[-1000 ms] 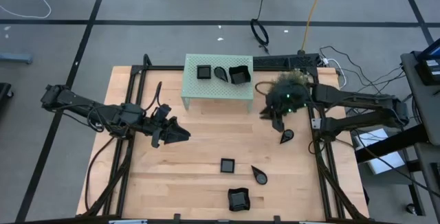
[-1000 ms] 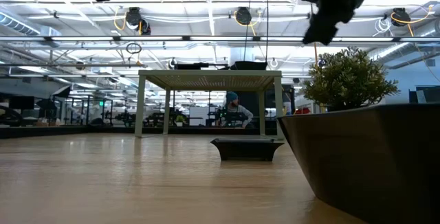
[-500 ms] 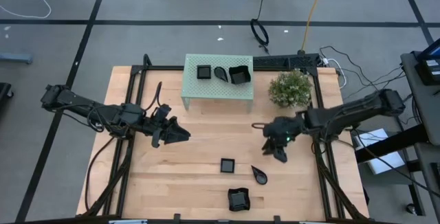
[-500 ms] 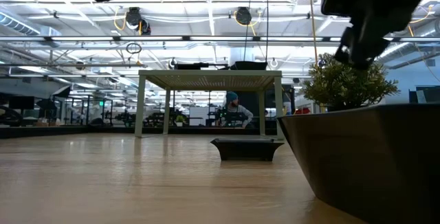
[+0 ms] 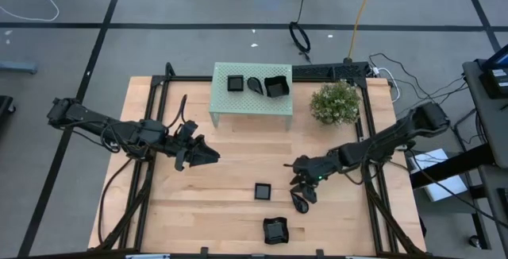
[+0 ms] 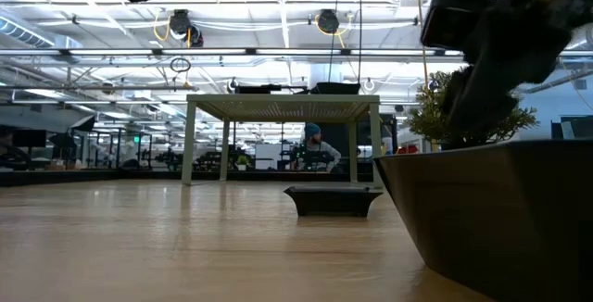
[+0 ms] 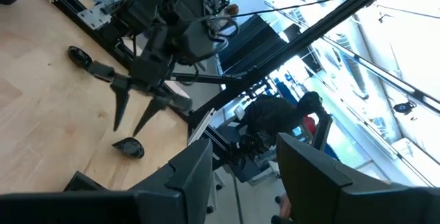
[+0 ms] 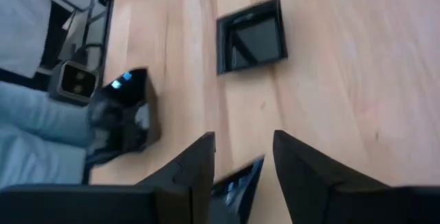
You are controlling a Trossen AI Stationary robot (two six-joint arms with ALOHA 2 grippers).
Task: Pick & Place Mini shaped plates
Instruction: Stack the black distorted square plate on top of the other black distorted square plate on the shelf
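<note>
Three mini shaped plates point(image 5: 255, 83) sit atop the mint-green stand point(image 5: 252, 104) in the high view; the right end effector point(image 5: 302, 199), fingers spread, hovers over a teardrop plate point(image 5: 299, 203) well below it. Left end effector point(image 5: 211, 155) waits, released, near the stand. Right wrist view: a square plate point(image 8: 252, 36) lies on the counter point(image 8: 344, 66).

Table point(image 5: 230, 164): pale wood planks, smooth, satin sheen. Mini shaped plates point(image 8: 251, 36): glossy black, reflective. Stand point(image 5: 250, 100): mint-green, perforated, matt. Right gripper point(image 8: 240, 165) fingers point(image 8: 301, 162): matt black plastic-looking. Frame rails point(image 5: 151, 144): black metal.

Two dark jointed arms trail black cables; the right tool point(image 5: 304, 193) shows a green light.
</note>
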